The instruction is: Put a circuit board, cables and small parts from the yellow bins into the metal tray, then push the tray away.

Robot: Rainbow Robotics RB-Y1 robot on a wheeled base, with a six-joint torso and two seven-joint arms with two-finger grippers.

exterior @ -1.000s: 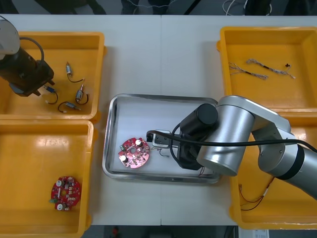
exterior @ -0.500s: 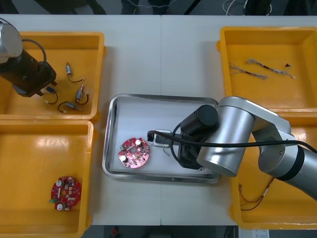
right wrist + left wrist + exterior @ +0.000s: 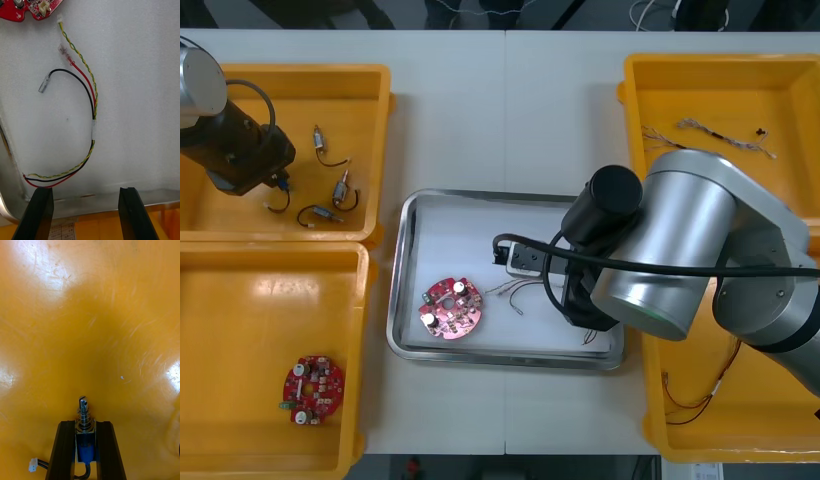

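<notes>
My left gripper (image 3: pixel 85 424) is shut on a small metal part (image 3: pixel 84 410) with a blue body and a black lead, just above the floor of the far-left yellow bin (image 3: pixel 370 100). From the front the left gripper (image 3: pixel 272 182) sits at that bin's left side. My right gripper (image 3: pixel 85 213) hangs open over the metal tray (image 3: pixel 142 93), near its rim. A red, yellow and black cable (image 3: pixel 93 112) lies loose on the tray's white inside, beyond the fingers. A round red circuit board (image 3: pixel 450 308) lies in the tray (image 3: pixel 405 300) beside the cable (image 3: pixel 515 295).
Three more small metal parts (image 3: pixel 340 190) lie in the far-left bin. Another circuit board (image 3: pixel 313 389) lies in the near-left bin. The far-right bin holds twisted cables (image 3: pixel 700 140); red and yellow cables (image 3: pixel 700 395) lie in the near-right bin. My right arm (image 3: pixel 660 250) covers the tray's right part.
The right gripper opened and left the cable in the tray, then rose a little. The left gripper shut on a small metal part in the far-left bin.
</notes>
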